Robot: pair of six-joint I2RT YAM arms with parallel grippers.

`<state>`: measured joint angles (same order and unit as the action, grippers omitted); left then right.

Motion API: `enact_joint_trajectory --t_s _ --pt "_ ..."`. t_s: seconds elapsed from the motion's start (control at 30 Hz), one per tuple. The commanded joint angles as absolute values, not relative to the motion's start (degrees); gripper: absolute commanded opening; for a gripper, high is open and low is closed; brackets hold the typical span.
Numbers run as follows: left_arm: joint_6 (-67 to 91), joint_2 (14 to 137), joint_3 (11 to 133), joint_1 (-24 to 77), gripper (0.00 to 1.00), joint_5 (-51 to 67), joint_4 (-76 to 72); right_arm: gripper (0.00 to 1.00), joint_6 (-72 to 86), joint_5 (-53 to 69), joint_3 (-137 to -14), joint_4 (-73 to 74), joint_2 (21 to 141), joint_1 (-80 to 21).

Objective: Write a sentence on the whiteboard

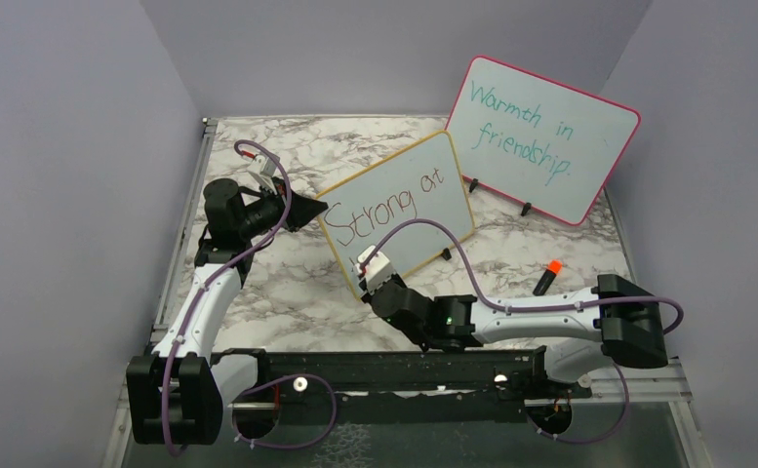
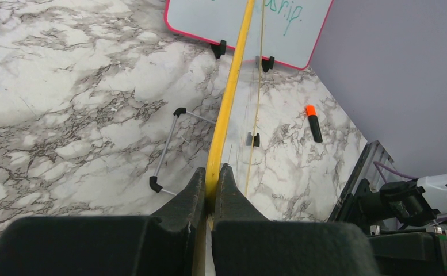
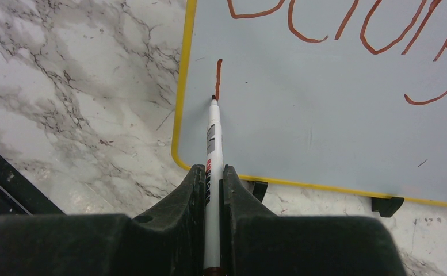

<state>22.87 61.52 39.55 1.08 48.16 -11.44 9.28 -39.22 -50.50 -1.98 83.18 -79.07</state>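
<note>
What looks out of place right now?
A black piece with an orange end lies loose on the marble table, right of the yellow-framed whiteboard; probably the cap of the marker. The board sits angled, its edge clamped by the left tool.

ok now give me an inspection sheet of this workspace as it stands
surface: white-grey marbled table
job's things: yellow-framed whiteboard stands tilted; sentence reads "Strong at" so far, with a new stroke begun at lower left; marker tip touching the board
clutter: pink-framed board with teal writing at the back right; orange-tipped black cap lying on the table
grippers: left gripper shut on the whiteboard's edge; right gripper shut on the marker
cables: purple cable along each arm, the right one arcing in front of the whiteboard
surroundings: plain lilac walls on three sides; black rail at the near edge
</note>
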Motion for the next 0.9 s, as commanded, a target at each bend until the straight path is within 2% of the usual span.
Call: enact_joint_trajectory --t_s 0.0,0.87 --pt "18.5 62.5 39.9 0.5 0.0 43.6 -8.4 0.01 9.1 -41.3 -50.6 -4.0 84.3 -79.3" --pt "18.5 62.5 40.0 0.5 0.0 43.5 -8.3 0.01 12.4 -46.1 -49.1 -1.4 82.8 -79.3"
